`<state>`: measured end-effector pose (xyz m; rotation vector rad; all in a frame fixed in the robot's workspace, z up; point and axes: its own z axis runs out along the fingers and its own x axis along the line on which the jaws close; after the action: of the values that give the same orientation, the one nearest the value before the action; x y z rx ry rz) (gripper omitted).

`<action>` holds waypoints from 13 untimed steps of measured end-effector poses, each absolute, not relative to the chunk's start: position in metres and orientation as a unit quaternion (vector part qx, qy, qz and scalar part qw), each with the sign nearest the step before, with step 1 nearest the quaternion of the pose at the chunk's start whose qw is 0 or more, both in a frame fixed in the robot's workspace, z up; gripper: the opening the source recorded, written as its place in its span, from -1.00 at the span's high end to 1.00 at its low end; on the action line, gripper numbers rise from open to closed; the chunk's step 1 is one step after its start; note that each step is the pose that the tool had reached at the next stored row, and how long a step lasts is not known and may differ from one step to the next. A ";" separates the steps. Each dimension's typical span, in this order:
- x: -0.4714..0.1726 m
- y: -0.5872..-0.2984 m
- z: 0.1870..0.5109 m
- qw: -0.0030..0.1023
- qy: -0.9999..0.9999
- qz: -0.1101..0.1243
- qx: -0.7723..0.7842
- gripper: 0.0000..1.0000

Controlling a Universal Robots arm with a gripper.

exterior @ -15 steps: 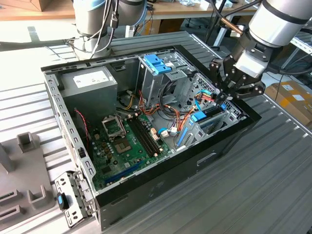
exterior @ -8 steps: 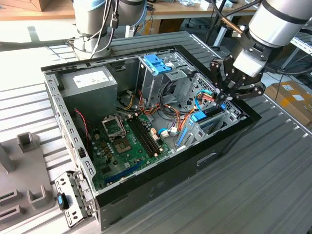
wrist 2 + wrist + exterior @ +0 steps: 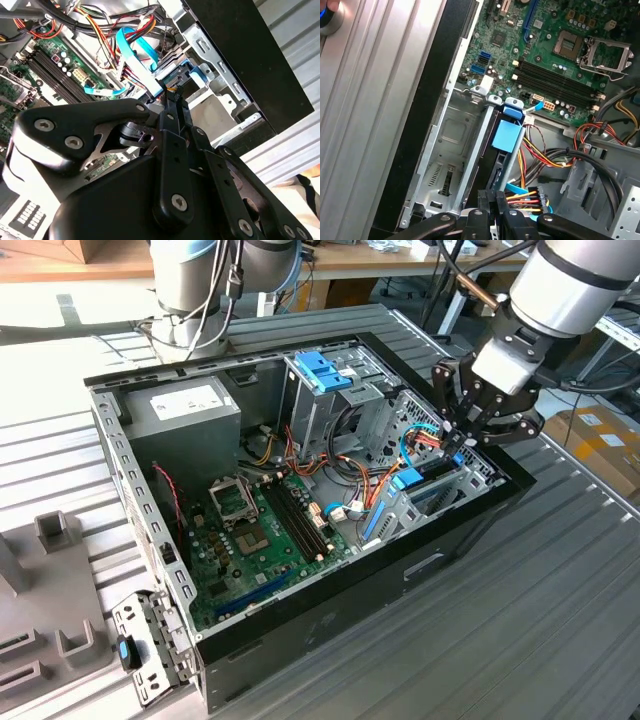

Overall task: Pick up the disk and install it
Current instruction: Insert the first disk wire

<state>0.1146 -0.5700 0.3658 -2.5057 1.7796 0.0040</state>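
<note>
We see the tool [image 3: 468,430] poised over the open computer case [image 3: 420,570], its fingers drawn narrow at the cable end of the disk [image 3: 504,150], which sits in the drive bay.

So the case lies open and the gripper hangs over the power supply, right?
Not quite. The case does lie open, but the gripper hangs over the disk in its bay at the exterior view's right. The power supply sits in the opposite corner, well apart from it. The exterior view shows this.
</note>
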 end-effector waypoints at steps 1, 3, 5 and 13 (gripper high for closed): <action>0.115 -0.570 0.366 0.034 0.582 0.001 -0.813 0.66; 0.115 -0.570 0.366 0.034 0.586 0.001 -0.810 0.66; 0.115 -0.570 0.366 0.034 0.591 0.001 -0.806 0.66; 0.115 -0.570 0.365 0.034 0.614 0.000 -0.789 0.66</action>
<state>0.1146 -0.5700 0.3655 -2.4253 1.8876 -0.0006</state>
